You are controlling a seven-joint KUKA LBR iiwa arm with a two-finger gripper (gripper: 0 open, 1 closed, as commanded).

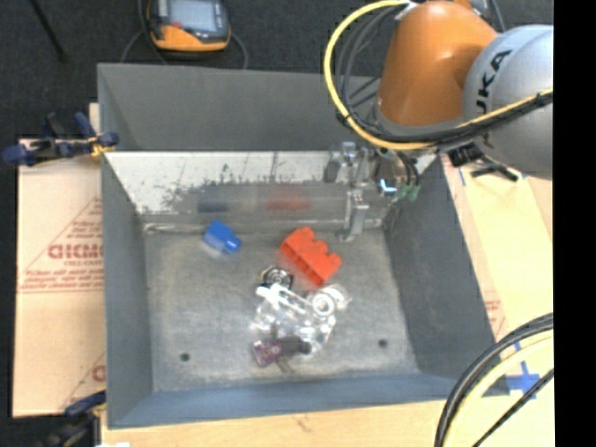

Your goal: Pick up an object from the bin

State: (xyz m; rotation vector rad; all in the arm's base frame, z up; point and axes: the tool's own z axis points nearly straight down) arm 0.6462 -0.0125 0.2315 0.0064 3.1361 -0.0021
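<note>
My gripper (353,220) hangs over the bin's back right part, its fingers pointing down with nothing seen between them. Just to its lower left lies an orange-red toy brick (309,254), a short way off the fingertips. Below the brick sits a clear plastic piece with white and metal parts (296,313), with a small dark purple bit (275,349) at its lower end. A small blue block (222,238) lies to the left near the back wall.
The bin's back wall rises right behind the gripper and the right wall slopes up close beside it. The arm's orange cover and yellow cables hang above the back right corner. Bare floor spreads along the left and front.
</note>
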